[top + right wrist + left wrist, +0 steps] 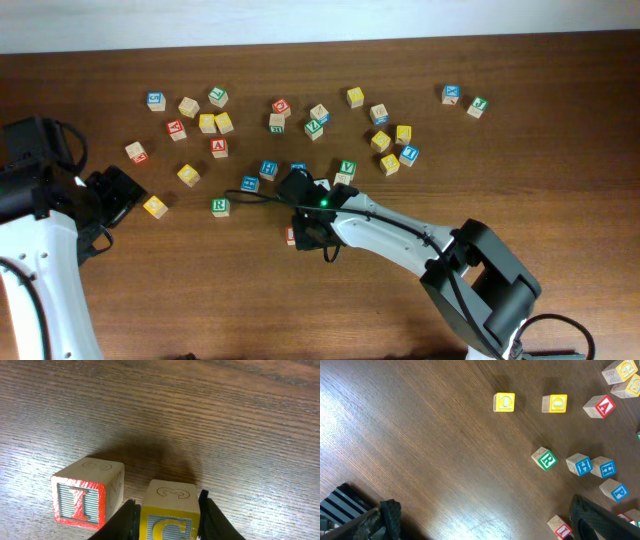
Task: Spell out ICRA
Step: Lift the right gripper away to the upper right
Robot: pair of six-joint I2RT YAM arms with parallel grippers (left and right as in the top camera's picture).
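In the right wrist view the yellow C cube (170, 510) rests on the table between the fingers of my right gripper (169, 520). The fingers stand close along both of its sides, with a thin gap on the right. The red-lettered I cube (85, 495) sits just left of it, a small gap apart. From overhead the right gripper (305, 232) covers the C, and only the I (291, 236) peeks out. The green-lettered R cube (220, 207) and red-lettered A cube (219, 147) lie to the left. My left gripper (115, 195) hangs wide open over bare wood, holding nothing.
Several other letter cubes are scattered across the far half of the table, among them two yellow ones (155, 207) (188, 175) near the left arm. Blue-lettered cubes (580, 465) (615, 491) lie close behind the right gripper. The table's far edge (320, 45) runs along the top.
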